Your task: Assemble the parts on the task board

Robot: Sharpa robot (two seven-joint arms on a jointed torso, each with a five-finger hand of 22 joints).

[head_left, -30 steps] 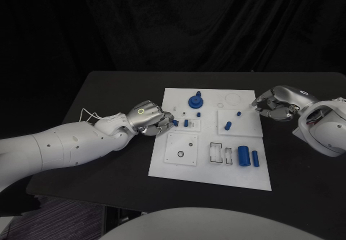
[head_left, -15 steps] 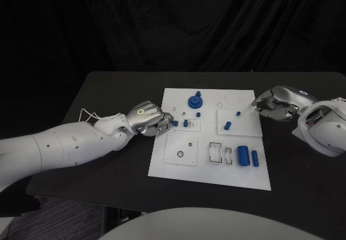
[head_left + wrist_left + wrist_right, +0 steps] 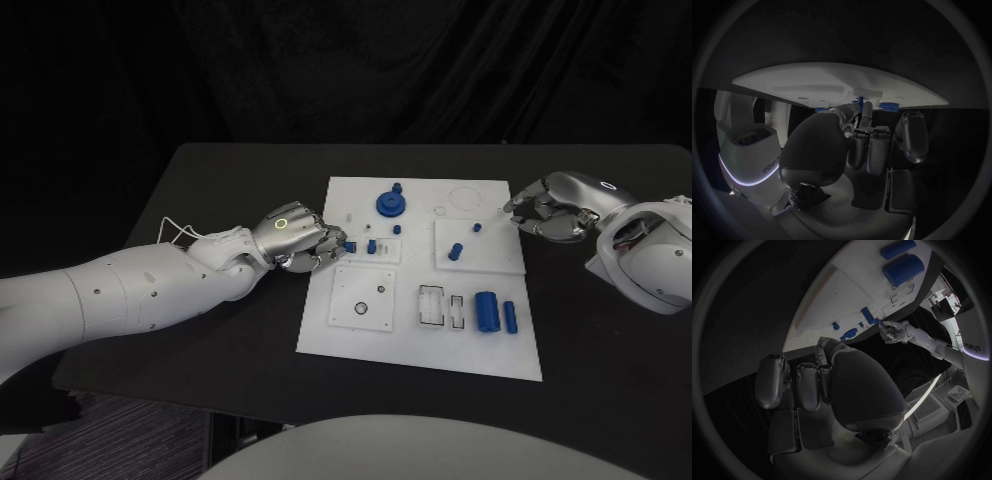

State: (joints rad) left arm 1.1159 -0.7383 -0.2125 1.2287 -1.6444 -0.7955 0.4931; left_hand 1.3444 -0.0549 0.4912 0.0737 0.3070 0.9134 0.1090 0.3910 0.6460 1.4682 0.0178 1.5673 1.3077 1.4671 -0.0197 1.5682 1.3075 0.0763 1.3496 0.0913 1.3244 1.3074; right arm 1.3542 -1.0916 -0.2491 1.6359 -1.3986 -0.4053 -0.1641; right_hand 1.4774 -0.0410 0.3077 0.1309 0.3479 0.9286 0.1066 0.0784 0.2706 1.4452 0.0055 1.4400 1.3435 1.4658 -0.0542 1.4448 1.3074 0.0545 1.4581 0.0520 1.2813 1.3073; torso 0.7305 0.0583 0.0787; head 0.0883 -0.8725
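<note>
Almost no change. Left hand (image 3: 299, 238), in the centre-left of the frame at the board's (image 3: 418, 340) left edge, stays where it was, its fingers (image 3: 330, 243) still close to the small blue part (image 3: 372, 245) beside them. Whether it touches that part cannot be told. No shift can be made out on the board or on the right side of the frame.

The task board (image 3: 418, 340) lies at the middle of the table (image 3: 216, 200). My left hand (image 3: 296, 238) rests at the board's left edge, my right hand (image 3: 555, 212) at its right edge. Two cylinders (image 3: 498, 312) lie on the board, in its near right part.
</note>
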